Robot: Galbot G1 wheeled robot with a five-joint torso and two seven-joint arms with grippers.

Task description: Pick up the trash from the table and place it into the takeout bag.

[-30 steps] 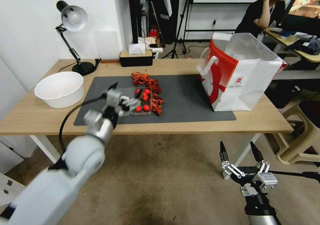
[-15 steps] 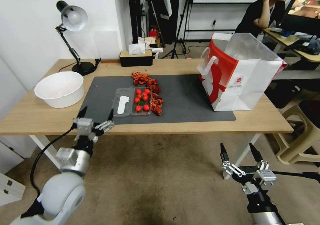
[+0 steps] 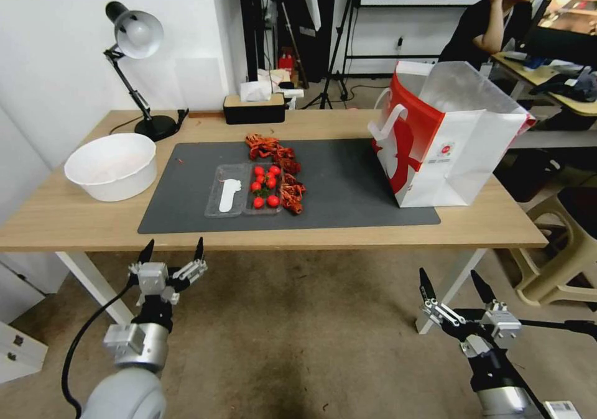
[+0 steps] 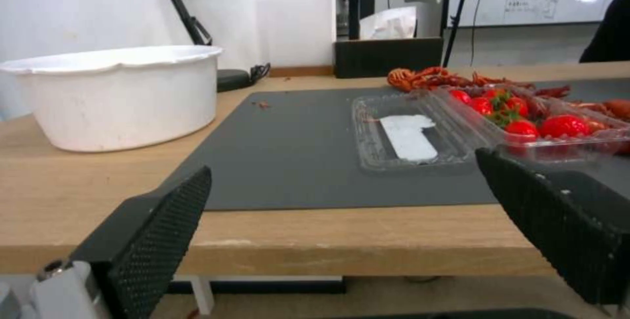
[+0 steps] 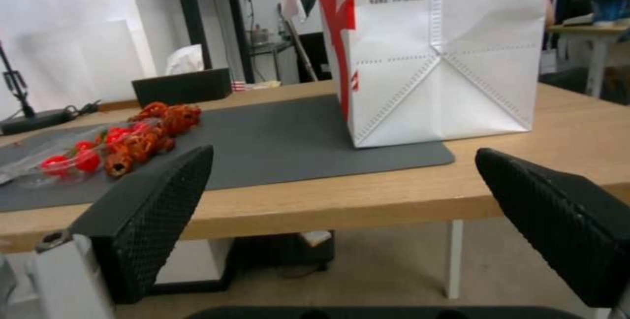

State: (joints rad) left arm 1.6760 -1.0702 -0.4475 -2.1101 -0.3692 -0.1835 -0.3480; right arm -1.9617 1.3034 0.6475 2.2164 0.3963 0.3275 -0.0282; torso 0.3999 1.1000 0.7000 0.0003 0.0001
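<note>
Below the light-wood table [image 3: 74, 220], left pincer [image 3: 172, 251] and right pincer [image 3: 453, 285], both agape.

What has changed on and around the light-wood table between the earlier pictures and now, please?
The left gripper has drawn back from the clear plastic tray of red tomatoes on the dark grey mat to below the table's front edge, open and empty. The tray stayed put, lid open. The right gripper remains low and open, barely shifted. The white paper takeout bag and large white bowl are unmoved.
</note>
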